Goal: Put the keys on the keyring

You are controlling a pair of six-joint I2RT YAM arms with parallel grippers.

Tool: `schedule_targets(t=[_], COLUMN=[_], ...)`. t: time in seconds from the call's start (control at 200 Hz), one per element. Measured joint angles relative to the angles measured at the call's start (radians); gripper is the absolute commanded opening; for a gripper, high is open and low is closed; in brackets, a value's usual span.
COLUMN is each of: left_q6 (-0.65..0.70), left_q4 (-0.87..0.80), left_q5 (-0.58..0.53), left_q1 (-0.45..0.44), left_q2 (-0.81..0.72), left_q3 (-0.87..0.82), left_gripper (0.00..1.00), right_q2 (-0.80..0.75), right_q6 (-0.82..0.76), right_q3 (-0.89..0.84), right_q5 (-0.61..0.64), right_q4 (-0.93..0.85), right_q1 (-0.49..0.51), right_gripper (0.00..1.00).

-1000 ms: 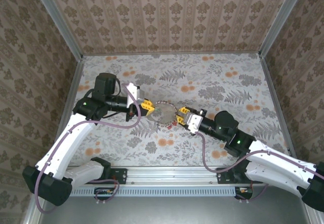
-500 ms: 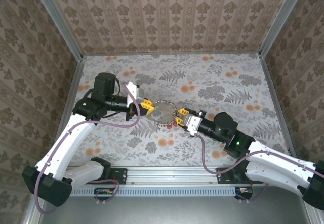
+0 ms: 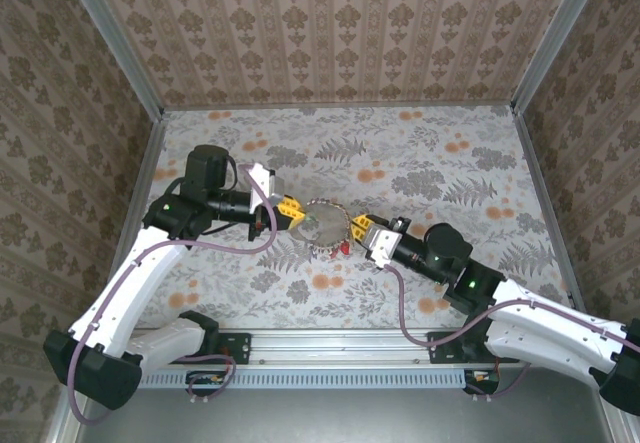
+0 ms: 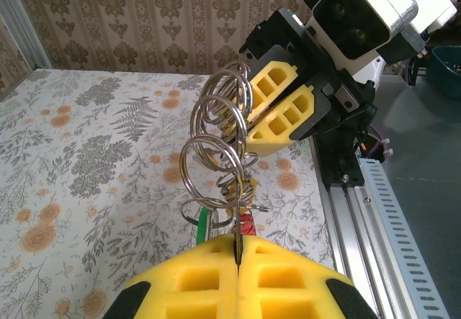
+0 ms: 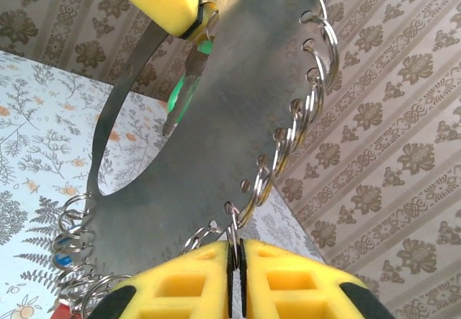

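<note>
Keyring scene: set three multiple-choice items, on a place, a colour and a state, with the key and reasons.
1. Where is the keyring? A. flat by the far wall B. between the left gripper and the right gripper C. beside an arm base
2. What colour are the gripper pads? A. blue B. white C. yellow
3. How is the left gripper? A. wide open B. shut on the keyring's edge C. shut on nothing
Key: 1 B, both grippers meet it from opposite sides; 2 C, the wrist views show yellow pads; 3 B, its pads pinch the metal edge.
</note>
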Motion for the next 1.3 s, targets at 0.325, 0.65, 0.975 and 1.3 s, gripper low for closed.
schedule_targets(t=[0.325,0.65,0.975,1.3], left_q6=[0.000,0.000,0.000,0.000], left_q4=[0.001,0.000,0.000,0.000], left_q5=[0.000,0.014,0.020,0.024], left_q1=[0.000,0.000,0.000,0.000], left_q2=[0.000,0.000,0.000,0.000], left_q3=[-0.002,-0.002,-0.004,-0.006], left_gripper=[0.00,0.00,0.00,0.00], right_q2=[0.000,0.023,0.033,0.017], right_q6=[-0.006,-0.012,-0.012,-0.031], right_q3=[-0.002,-0.003,-0.003,-0.003], right_q5=[0.018,0.014,0.014,0.004], right_q4=[0.000,-0.001,0.000,0.001], right_q1=[0.000,0.000,0.000,0.000], right_gripper=[0.17,0.21,0.21,0.14])
